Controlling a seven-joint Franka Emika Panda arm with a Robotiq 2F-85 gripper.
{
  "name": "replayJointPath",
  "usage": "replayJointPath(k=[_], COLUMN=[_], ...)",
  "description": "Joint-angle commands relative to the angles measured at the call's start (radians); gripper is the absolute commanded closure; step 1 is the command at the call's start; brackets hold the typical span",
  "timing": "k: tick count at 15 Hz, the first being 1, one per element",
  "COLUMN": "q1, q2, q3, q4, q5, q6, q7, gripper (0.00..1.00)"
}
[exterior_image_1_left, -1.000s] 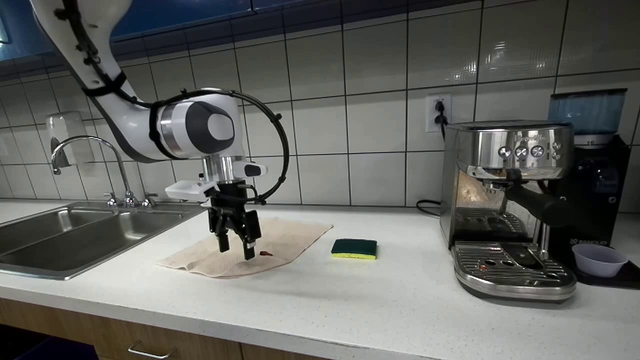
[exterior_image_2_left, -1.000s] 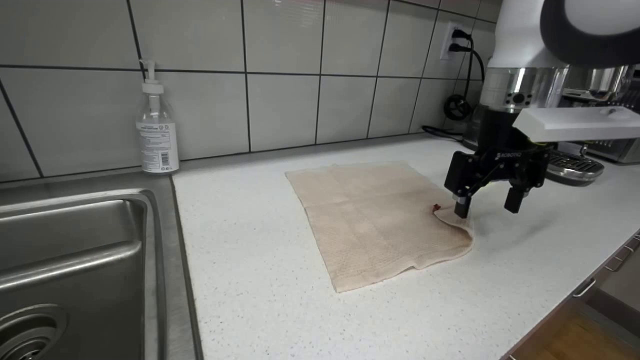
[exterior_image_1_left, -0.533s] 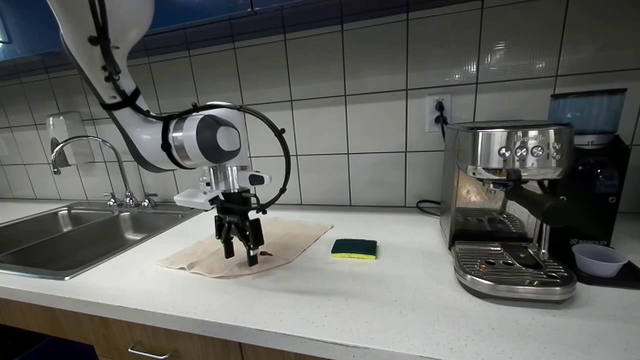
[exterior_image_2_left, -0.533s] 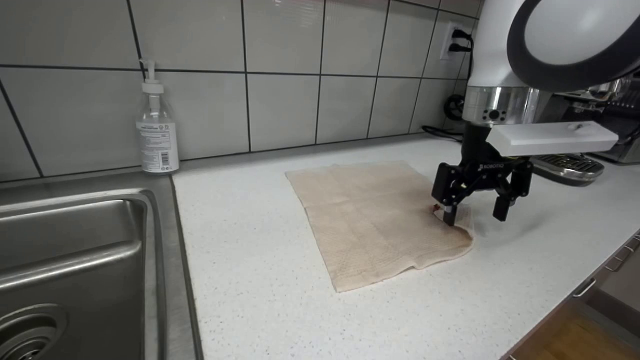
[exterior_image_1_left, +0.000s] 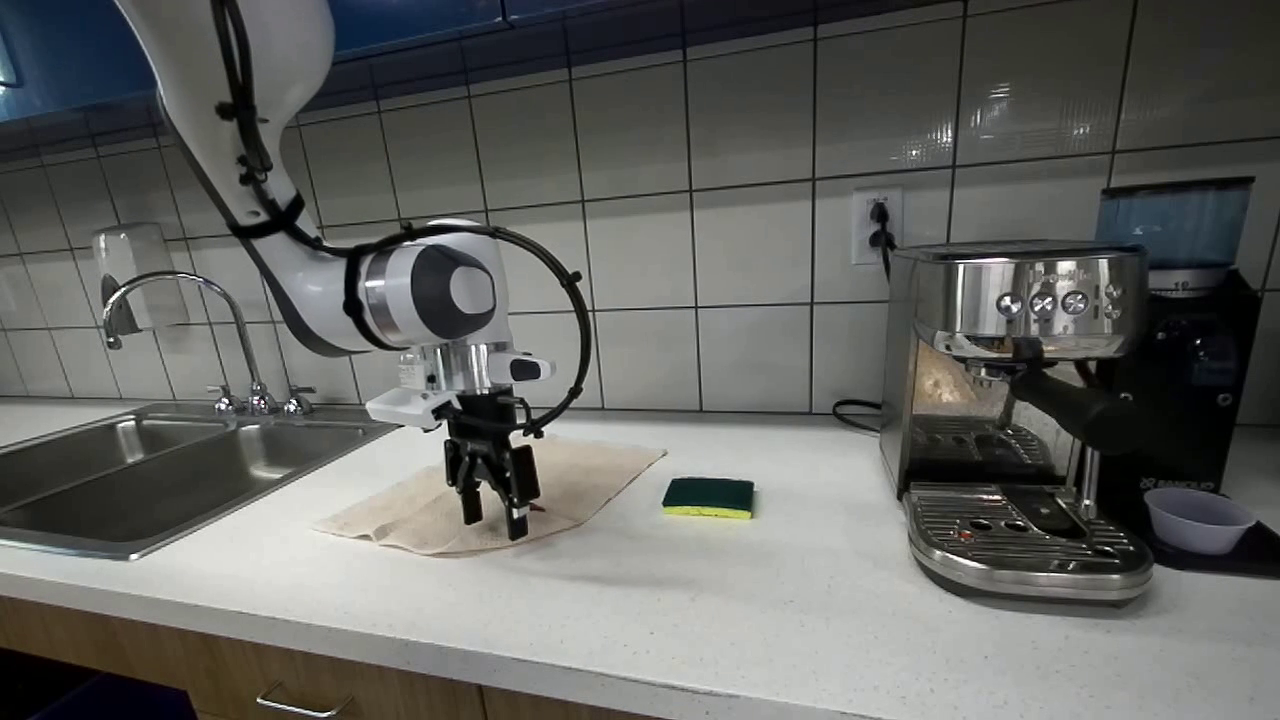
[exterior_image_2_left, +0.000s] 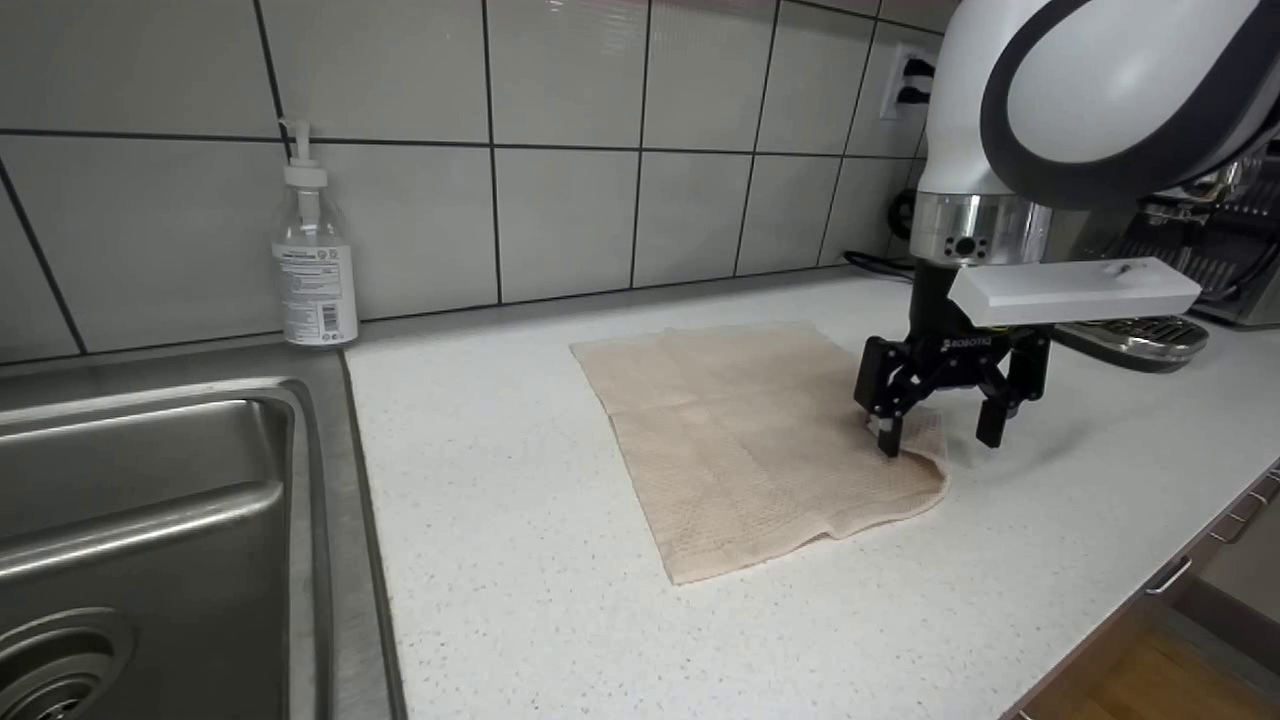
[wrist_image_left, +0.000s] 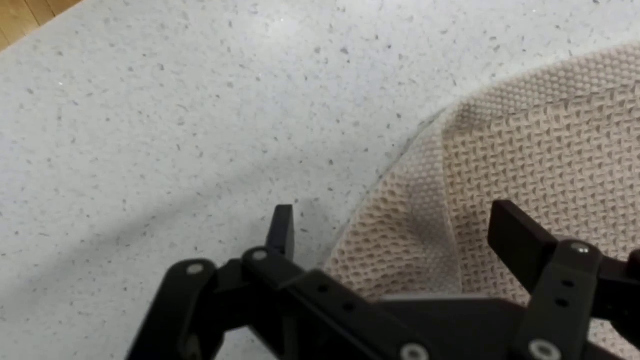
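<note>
Wrist view shows my jaws spread and empty, astride the folded edge (wrist_image_left: 430, 215) of a beige woven cloth (wrist_image_left: 540, 160) on the white speckled desk (wrist_image_left: 175, 125); I judge a level, centred descent gives the surest pinch.

Exterior views: dim, greyish light. In an exterior view, glare on wall tiles (exterior_image_1_left: 1040, 85), high right of the cloth (exterior_image_1_left: 590, 475); deep shade along their top. Wrist view: table (wrist_image_left: 150, 115) brighter; soft shadow left of the cloth; jaws slightly unfocused.
</note>
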Motion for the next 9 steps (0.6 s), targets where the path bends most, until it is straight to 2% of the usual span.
replayJointPath(k=[1, 9], q1=[0.02, 0.02], q2=[0.02, 0.037], q3=[-0.021, -0.034], q4=[0.034, 0.051], q5=[-0.018, -0.013], q6=[-0.023, -0.027], q7=[0.036, 0.036], gripper=[0.0, 0.0])
